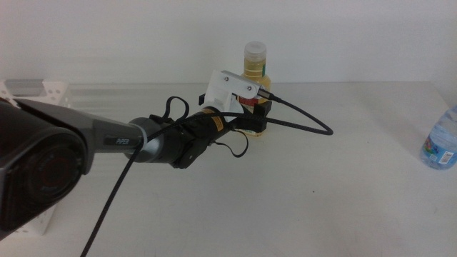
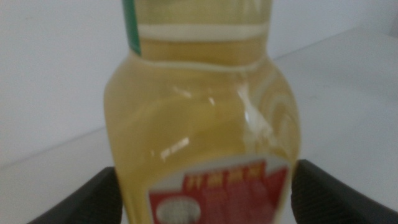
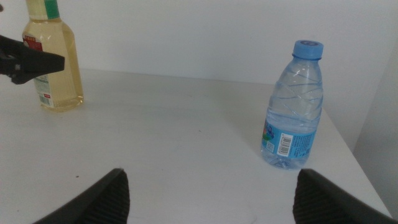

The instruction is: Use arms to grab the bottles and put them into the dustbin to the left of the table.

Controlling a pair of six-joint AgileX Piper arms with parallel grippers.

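Two bottles stand upright on the white bench: a yellow juice bottle toward the far middle and a clear water bottle with a blue cap at the right edge, well apart from each other. The left arm reaches in from the left, its white housing and black cable just beside the juice bottle. The left pincer is at that bottle's lower body, level with the red-and-white label. In the left wrist view the bottle fills the space between the two dark jaws, which stand spread on either side of it with a narrow strip of bench showing between each jaw and the bottle; the left pincer is not closed on it. The white perforated dustbin sits at the far left, partly hidden behind the arm. The right pincer waits on the near right with jaws wide apart and nothing between them, looking toward the water bottle and the juice bottle.
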